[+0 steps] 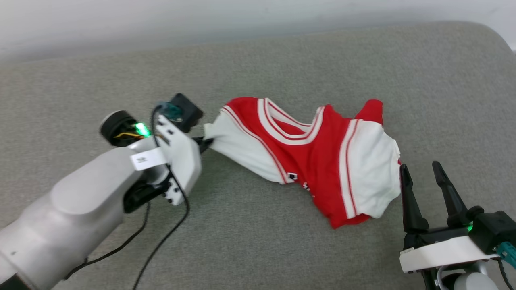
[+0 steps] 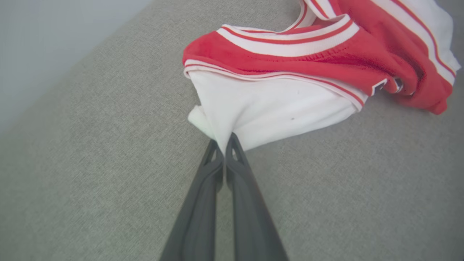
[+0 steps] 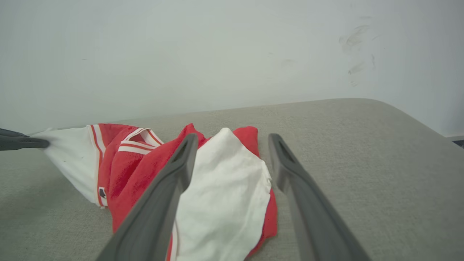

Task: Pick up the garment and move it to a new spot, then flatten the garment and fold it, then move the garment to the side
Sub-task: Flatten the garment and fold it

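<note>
On grey upholstery — garment, white wall

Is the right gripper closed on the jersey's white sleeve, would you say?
No, the right gripper stands wide open beside the jersey, clamping nothing.

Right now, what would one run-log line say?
left end effector: shut on garment sleeve | right end effector: open, near garment | garment: crumpled on grey surface

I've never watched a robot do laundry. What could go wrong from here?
The left hand pinches just the tip of a sleeve of the shirt; lifting could pull it free.
The shirt lies crumpled, so hoisted by one sleeve it may hang bunched.
The open right hand sits right beside the shirt and might snag it.
</note>
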